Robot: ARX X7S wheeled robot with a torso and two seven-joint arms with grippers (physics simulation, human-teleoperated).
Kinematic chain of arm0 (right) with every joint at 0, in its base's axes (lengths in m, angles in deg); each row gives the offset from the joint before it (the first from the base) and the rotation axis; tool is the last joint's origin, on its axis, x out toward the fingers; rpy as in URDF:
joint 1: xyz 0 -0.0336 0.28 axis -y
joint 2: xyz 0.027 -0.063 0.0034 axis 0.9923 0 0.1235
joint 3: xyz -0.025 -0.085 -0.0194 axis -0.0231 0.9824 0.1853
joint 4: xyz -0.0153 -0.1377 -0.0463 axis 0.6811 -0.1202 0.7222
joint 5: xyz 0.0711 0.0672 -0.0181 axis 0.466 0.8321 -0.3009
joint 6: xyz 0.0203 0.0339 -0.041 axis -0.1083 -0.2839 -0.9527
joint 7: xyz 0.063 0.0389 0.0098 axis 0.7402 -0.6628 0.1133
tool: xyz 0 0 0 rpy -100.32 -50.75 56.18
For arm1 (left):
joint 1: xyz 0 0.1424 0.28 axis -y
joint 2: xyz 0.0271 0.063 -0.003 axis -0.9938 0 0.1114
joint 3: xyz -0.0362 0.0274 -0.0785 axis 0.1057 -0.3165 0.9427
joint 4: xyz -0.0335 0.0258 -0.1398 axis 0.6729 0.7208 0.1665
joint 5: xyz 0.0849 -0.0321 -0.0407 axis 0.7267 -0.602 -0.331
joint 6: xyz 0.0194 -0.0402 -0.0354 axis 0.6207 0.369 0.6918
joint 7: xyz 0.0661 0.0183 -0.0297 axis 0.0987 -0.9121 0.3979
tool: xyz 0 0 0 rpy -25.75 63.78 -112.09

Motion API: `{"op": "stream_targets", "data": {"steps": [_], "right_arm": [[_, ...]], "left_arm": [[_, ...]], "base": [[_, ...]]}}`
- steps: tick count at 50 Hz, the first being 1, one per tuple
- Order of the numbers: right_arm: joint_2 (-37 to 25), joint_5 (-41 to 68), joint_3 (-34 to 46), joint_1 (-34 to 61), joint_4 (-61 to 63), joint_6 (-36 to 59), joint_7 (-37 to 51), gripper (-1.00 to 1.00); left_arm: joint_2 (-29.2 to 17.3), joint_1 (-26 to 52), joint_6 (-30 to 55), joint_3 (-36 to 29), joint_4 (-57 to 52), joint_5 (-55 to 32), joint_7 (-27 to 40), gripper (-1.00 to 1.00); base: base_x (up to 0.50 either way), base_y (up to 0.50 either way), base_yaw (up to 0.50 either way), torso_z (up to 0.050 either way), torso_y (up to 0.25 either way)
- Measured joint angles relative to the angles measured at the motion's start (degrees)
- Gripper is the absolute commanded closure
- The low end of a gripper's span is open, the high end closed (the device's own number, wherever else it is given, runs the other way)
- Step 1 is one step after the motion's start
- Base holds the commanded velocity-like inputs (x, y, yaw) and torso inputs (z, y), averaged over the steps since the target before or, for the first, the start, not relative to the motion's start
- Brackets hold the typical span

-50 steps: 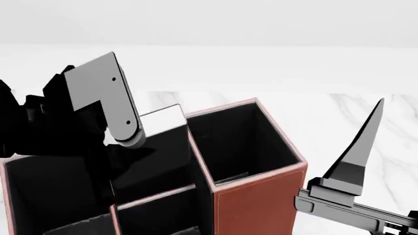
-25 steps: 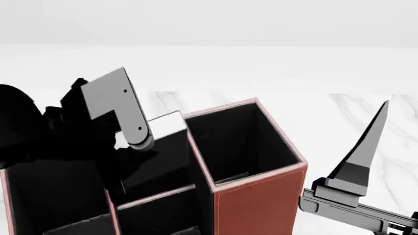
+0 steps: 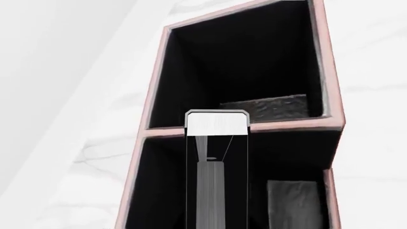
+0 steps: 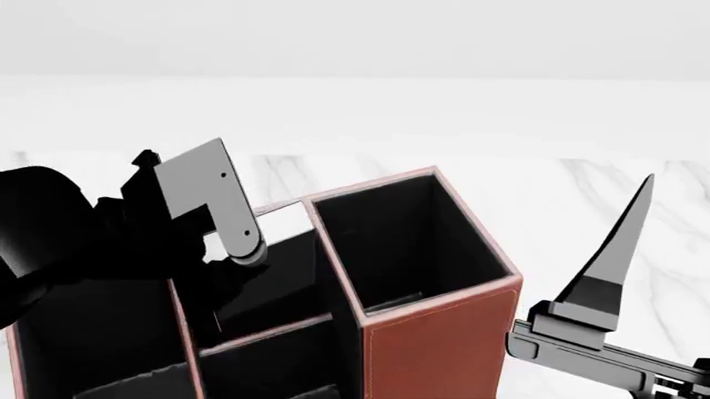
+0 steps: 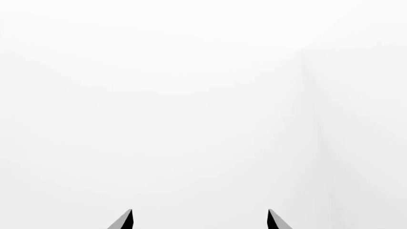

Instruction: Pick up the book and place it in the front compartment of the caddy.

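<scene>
The left end effector (image 4: 205,241) has come down over the last second, and the book (image 3: 216,157) has dropped with it. Earlier the book's white top edge stood well clear of the caddy (image 4: 444,341); now only a thin strip shows above the rim in the head view. In the left wrist view the book stands upright, its white page edge level with the pink divider (image 3: 286,126), its lower part down inside the compartment on the near side of that divider. The left end effector appears to be clenched on the book, though its fingers are not shown clearly.

I judge the insertion to be nearly done: what remains is lowering a little further and letting go.

The right end effector (image 5: 198,220) hangs idle beside the caddy over the marble surface (image 4: 621,191), its tips spread apart and holding nothing.
</scene>
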Motion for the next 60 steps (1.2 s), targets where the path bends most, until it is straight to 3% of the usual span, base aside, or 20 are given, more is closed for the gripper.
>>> {"op": "stream_targets", "data": {"steps": [60], "right_arm": [[-0.7, 0.1, 0.6, 0.0, -0.3, -0.4, 0.9, -1.00]], "left_arm": [[7.7, -7.5, -18.8, -3.7, 22.7, 8.8, -5.2, 1.00]], "base": [[0.00, 0.00, 0.00, 0.000, 0.001]]}}
